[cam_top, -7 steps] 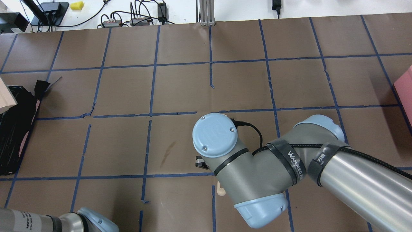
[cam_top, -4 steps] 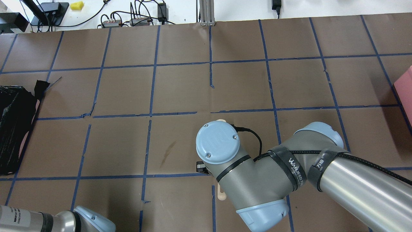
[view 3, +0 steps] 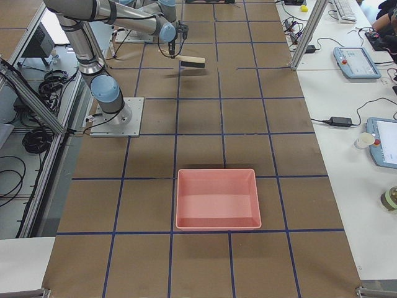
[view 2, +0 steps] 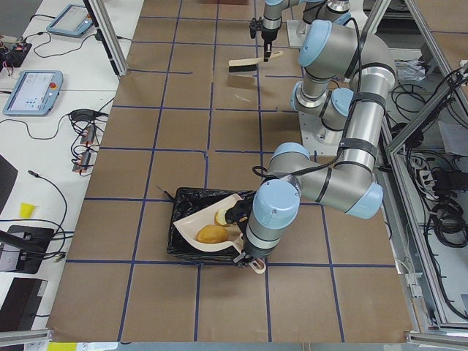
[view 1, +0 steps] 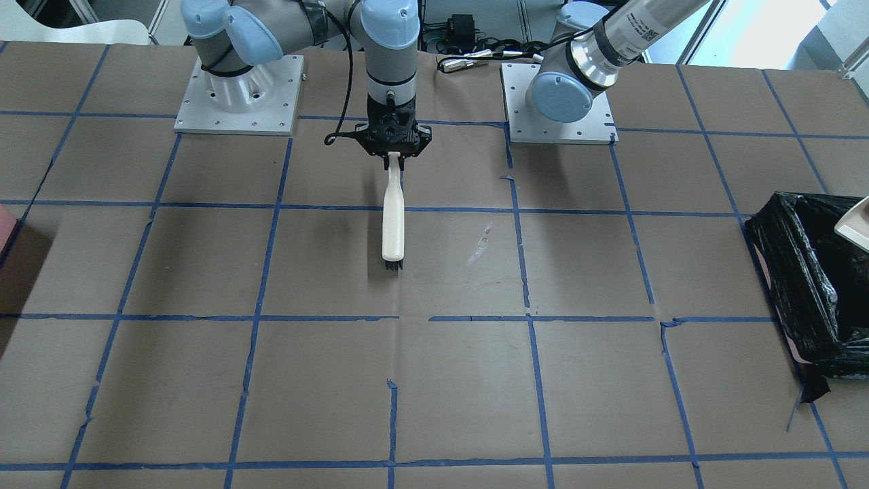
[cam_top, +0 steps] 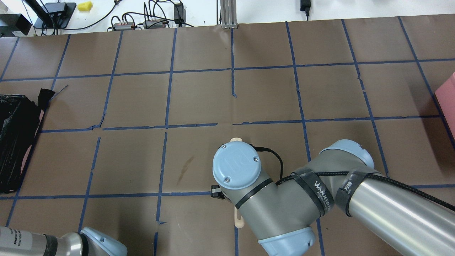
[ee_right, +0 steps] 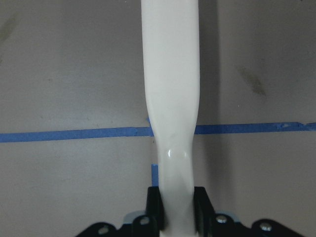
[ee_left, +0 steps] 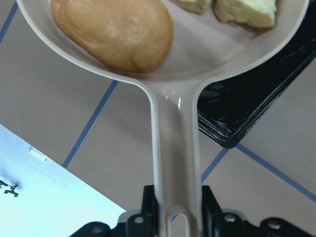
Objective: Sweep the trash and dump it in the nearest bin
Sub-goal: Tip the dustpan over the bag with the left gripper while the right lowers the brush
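The bin had, as I judge, received nothing yet. The dustpan hung over a corner of the bin, its handle clamped in the left gripper. The brush, clamped in the right gripper, was well apart from the bin. The trash, three lumps, lay in the dustpan: sweeping seemed done, only tipping remained.

Left arm is sitting folded, elbow raised, wrist hanging low. Left claw is pinching a dustpan by its handle, jaws closed tight. Right arm is reaching forward, wrist pointing straight down. Right claw is clamping a brush by the handle end.
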